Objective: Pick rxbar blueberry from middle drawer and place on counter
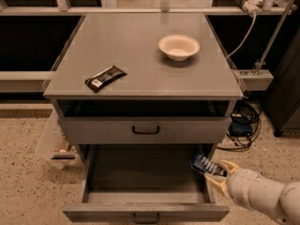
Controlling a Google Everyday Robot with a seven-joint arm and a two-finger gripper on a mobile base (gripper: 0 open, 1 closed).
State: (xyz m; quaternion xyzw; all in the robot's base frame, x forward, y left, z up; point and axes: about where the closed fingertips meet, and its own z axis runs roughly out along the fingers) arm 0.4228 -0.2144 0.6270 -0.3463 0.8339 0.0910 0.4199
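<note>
The rxbar blueberry (206, 165) is a small dark blue bar with pale lettering, held in my gripper (216, 174) at the right side of the open middle drawer (140, 177). The gripper is shut on the bar and holds it lifted above the drawer floor, next to the drawer's right wall. My pale arm (262, 196) comes in from the lower right. The counter (136, 46) is the flat grey top of the cabinet, above and behind the gripper.
A black-wrapped bar with a white label (105, 78) lies on the counter's front left. A pale bowl (178, 47) stands at its back right. A shut drawer front (145, 130) sits above the open drawer. Cables and a box (241, 123) lie on the floor to the right.
</note>
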